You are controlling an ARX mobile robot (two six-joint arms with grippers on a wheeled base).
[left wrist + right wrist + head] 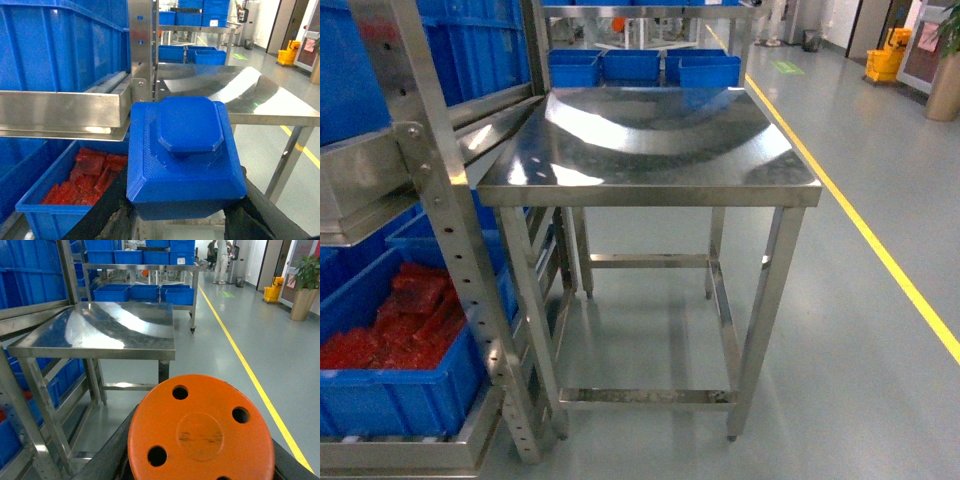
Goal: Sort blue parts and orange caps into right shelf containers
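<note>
Left wrist view: blue part [185, 160] pinched in left pincer [182, 220]; right pincer [200, 465] pinches orange cap [200, 435].

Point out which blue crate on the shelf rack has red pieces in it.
The lowest crate on the rack, beside the steel table's leg. It holds a heap of red pieces; the crate on the tier above shows only its blue walls.

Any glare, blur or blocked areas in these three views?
Head view: broad curved glare streaks on the steel table, otherwise sharp. Left wrist view: the blue part fills the foreground, sharp, hiding the left gripper. Right wrist view: the orange cap blocks the lower frame; background slightly soft.
</note>
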